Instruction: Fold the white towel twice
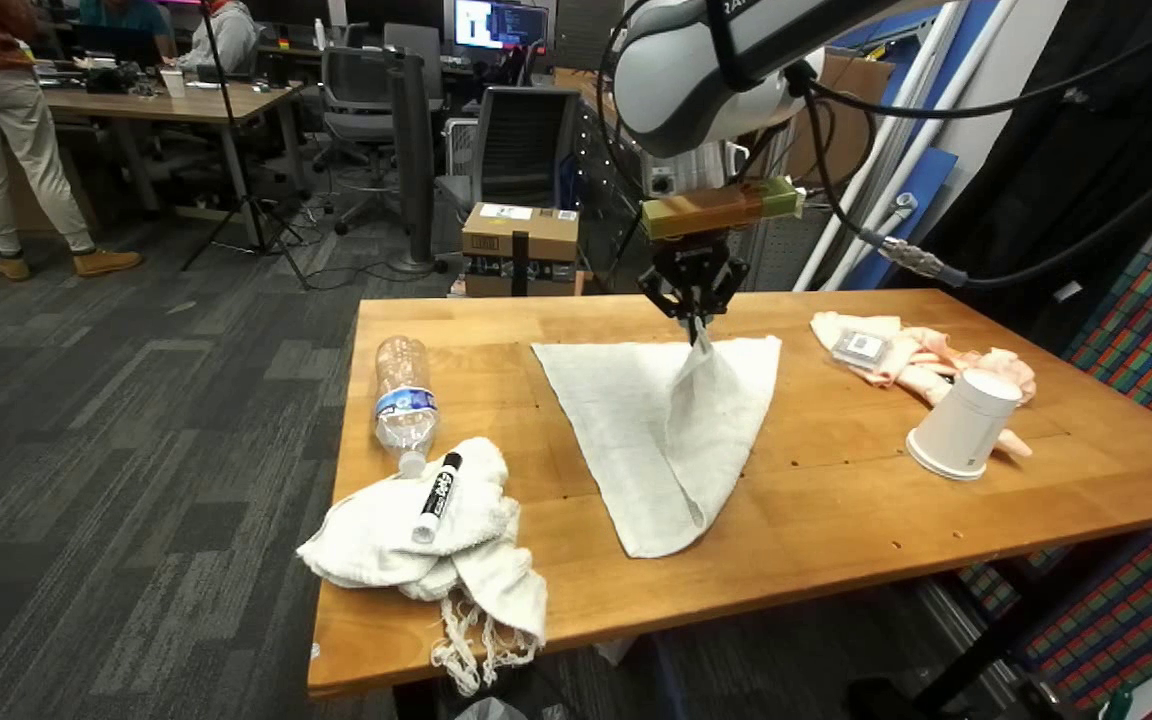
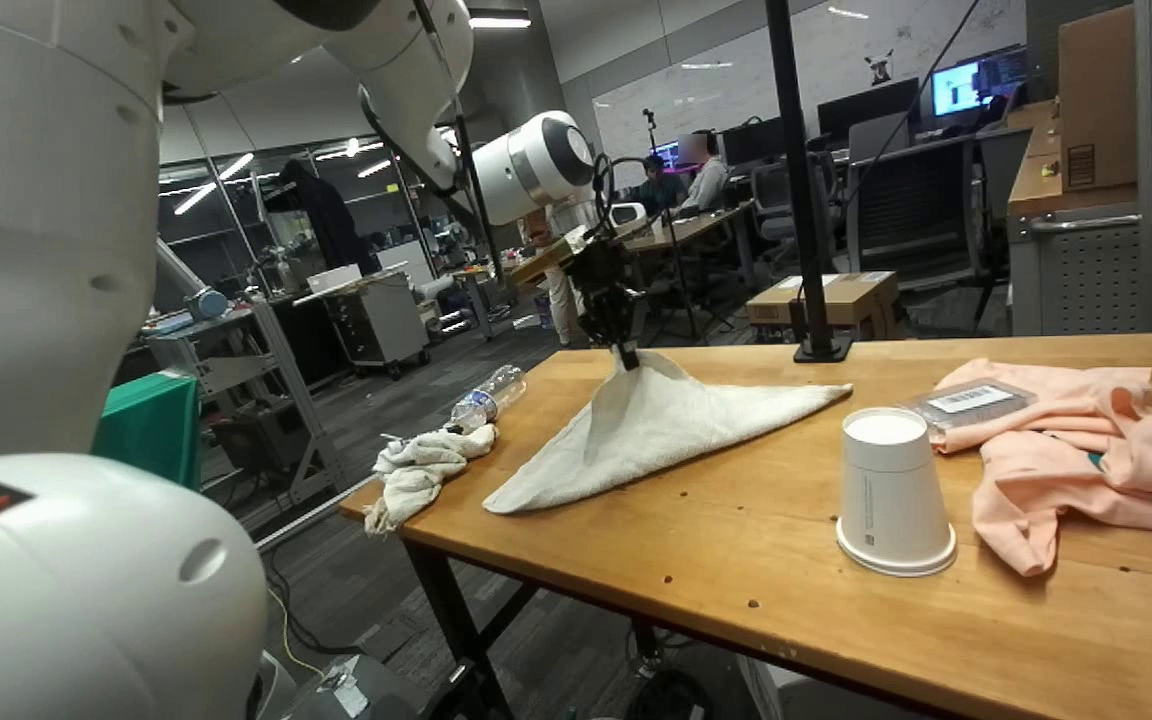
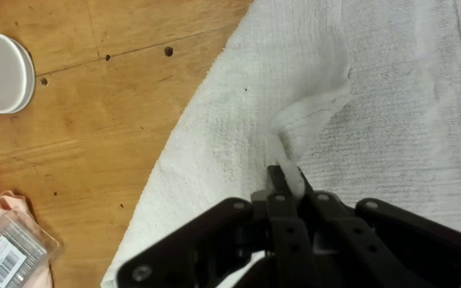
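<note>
The white towel (image 1: 616, 430) lies on the wooden table, a pinched part of it lifted into a peak. In an exterior view it forms a roughly triangular shape, with a ridge of cloth (image 1: 701, 400) rising toward the gripper (image 1: 696, 328). From lower down, the towel (image 2: 656, 425) looks like a low tent under the gripper (image 2: 628, 358). The wrist view shows the gripper (image 3: 289, 178) shut on a thin fold of the towel (image 3: 398, 128), a bit of cloth poking up between the fingertips. The towel's underside is hidden.
Left of the towel are a plastic bottle (image 1: 404, 400) and a rag heap (image 1: 476, 540) bearing a marker (image 1: 438, 497). Across from them stand an upside-down white cup (image 1: 966, 425), a peach cloth (image 2: 1066, 450) and a clear case (image 2: 971, 400). A black post (image 2: 806, 200) rises at the table's far edge.
</note>
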`<state>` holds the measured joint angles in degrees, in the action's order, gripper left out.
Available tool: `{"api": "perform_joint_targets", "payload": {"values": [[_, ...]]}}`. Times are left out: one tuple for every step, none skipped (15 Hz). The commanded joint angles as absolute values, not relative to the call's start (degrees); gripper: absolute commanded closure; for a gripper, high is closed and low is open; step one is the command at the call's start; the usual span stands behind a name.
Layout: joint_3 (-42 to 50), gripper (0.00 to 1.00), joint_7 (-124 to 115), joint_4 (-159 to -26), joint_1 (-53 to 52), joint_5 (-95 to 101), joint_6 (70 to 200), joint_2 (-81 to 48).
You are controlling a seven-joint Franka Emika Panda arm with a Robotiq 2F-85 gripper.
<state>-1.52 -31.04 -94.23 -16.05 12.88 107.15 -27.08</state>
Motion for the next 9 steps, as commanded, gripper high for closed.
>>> {"api": "perform_joint_targets", "payload": {"values": [[-1.3, 0.95, -33.7, -84.4, -18.4, 14.4, 102.9, -32.3], [-1.3, 0.95, -34.0, -82.7, -18.9, 14.3, 102.6, -33.2], [-1.2, 0.95, -34.4, -81.2, -19.2, 14.1, 102.2, -34.1], [-1.1, 0.95, -34.8, -79.7, -19.5, 13.8, 102.0, -35.0], [-1.1, 0.95, -35.2, -78.2, -19.7, 13.6, 101.8, -35.9], [-1.0, 0.95, -35.5, -76.8, -19.9, 13.4, 101.6, -36.8], [-0.8, 0.95, -35.9, -75.4, -20.1, 13.6, 101.3, -37.8], [-0.6, 0.95, -36.4, -74.0, -20.4, 13.8, 100.8, -38.7], [-0.4, 0.95, -36.7, -72.6, -20.6, 13.8, 100.4, -39.7]]}}
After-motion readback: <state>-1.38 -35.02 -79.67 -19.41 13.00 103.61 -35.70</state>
